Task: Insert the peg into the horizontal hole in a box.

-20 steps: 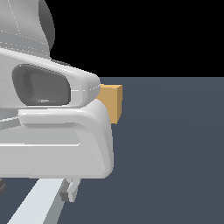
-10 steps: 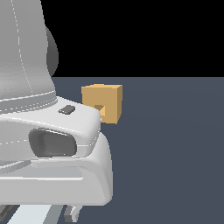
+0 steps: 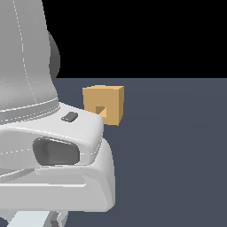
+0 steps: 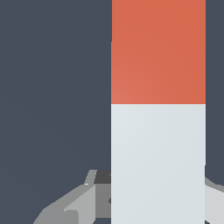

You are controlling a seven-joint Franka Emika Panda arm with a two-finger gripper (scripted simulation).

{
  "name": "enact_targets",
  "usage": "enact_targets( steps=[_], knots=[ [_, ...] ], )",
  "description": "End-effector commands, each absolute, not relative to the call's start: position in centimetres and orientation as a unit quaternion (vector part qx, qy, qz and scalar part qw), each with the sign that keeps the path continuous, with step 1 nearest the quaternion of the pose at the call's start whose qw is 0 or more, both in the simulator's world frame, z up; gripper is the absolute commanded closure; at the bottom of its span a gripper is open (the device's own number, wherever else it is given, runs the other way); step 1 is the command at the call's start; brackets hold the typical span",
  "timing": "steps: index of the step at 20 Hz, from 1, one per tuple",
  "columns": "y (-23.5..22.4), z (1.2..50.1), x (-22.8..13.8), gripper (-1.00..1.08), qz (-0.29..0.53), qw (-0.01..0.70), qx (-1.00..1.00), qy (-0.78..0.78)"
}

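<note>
Red-tipped peg [image 4: 157, 109] looks rigid and smooth; end effector [image 4: 131, 199] seems clamped on its pale end, a sound hold.

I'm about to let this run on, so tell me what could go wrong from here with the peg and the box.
1. The arm blocks the left part of the exterior view, so the peg barely shows there and its alignment with the hole can't be checked.
2. The hole looks about peg-width, so a small tilt could jam the peg against the box face.
3. The gripper sits at the white part, and its grasp is unclear; the peg might slip.
</note>
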State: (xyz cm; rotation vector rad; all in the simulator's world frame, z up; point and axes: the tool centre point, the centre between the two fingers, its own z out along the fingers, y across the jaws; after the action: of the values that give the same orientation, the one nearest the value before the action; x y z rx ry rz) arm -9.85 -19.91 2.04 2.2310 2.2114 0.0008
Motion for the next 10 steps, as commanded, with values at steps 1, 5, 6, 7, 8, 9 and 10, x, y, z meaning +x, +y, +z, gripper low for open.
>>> enact_targets(
  steps=[1, 5, 6, 7, 8, 9, 10],
  knots=[
    [-19.93, 1.99, -9.87, 1.08, 0.000, 0.000, 0.710, 0.704],
    [-19.88, 2.01, -9.84, 1.08, 0.000, 0.000, 0.710, 0.704],
    [-19.81, 2.05, -9.86, 1.08, 0.000, 0.000, 0.711, 0.704],
    [-19.67, 2.07, -9.87, 1.08, 0.000, 0.000, 0.711, 0.703],
    [-19.48, 2.10, -9.88, 1.08, 0.000, 0.000, 0.712, 0.703],
    [-19.24, 2.13, -9.90, 1.08, 0.000, 0.000, 0.713, 0.702],
    [-18.95, 2.18, -9.92, 1.08, 0.000, 0.000, 0.714, 0.701]
  ],
)
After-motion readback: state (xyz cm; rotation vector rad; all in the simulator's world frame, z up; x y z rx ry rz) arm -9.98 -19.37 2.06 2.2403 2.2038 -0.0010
